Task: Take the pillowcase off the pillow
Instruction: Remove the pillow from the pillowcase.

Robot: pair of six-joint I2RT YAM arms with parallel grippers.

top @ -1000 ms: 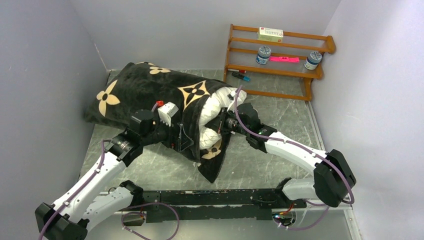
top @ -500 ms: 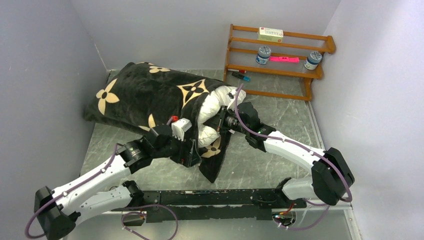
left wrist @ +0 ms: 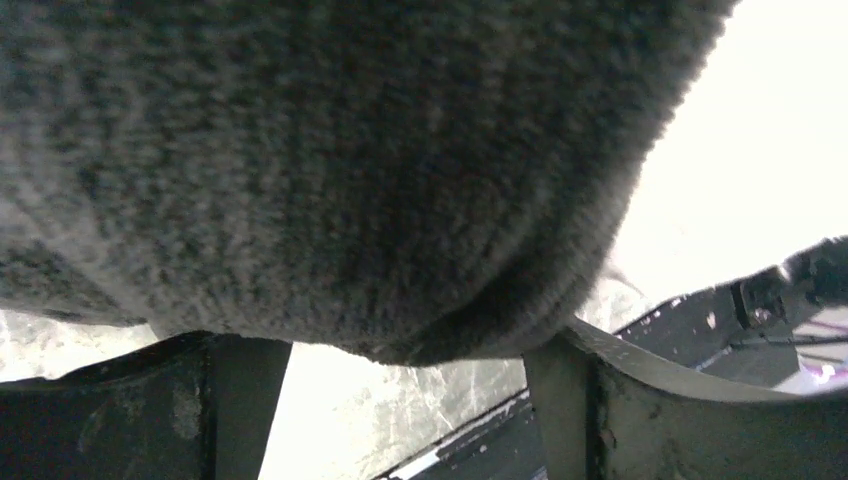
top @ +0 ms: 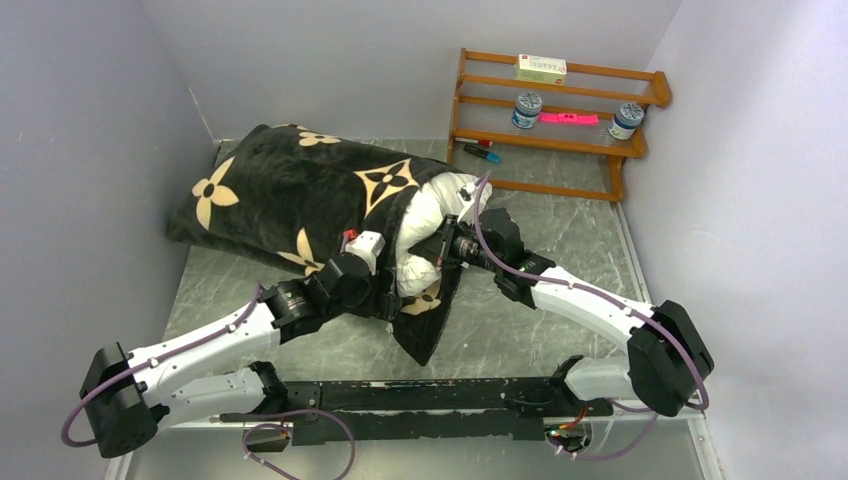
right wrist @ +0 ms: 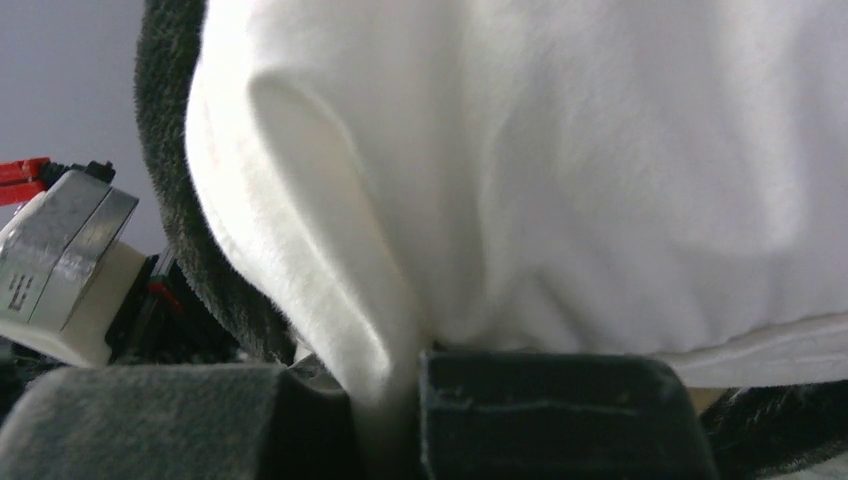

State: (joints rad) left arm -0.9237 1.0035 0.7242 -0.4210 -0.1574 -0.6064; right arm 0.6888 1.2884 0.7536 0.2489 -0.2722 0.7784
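The black plush pillowcase (top: 290, 195) with tan flower motifs lies at the back left, its open end facing right. The white pillow (top: 428, 225) bulges out of that opening. My right gripper (top: 447, 246) is shut on a fold of the white pillow (right wrist: 560, 180); in the right wrist view the fold is squeezed between the jaws (right wrist: 388, 410). My left gripper (top: 388, 297) is at the near hanging flap of the pillowcase. In the left wrist view its jaws (left wrist: 405, 400) stand wide apart, with the dark plush pillowcase (left wrist: 330, 170) draped just above them, not pinched.
A wooden rack (top: 556, 120) stands at the back right with two jars (top: 527, 108), a box (top: 540, 68), a pink item and markers. Grey walls close in on the left, back and right. The marbled tabletop (top: 560, 230) shows right of the pillow.
My left gripper has turned and dropped lower, staying by the pillowcase's hanging flap near the opening. My right gripper has held its grip on the pillow and barely moved.
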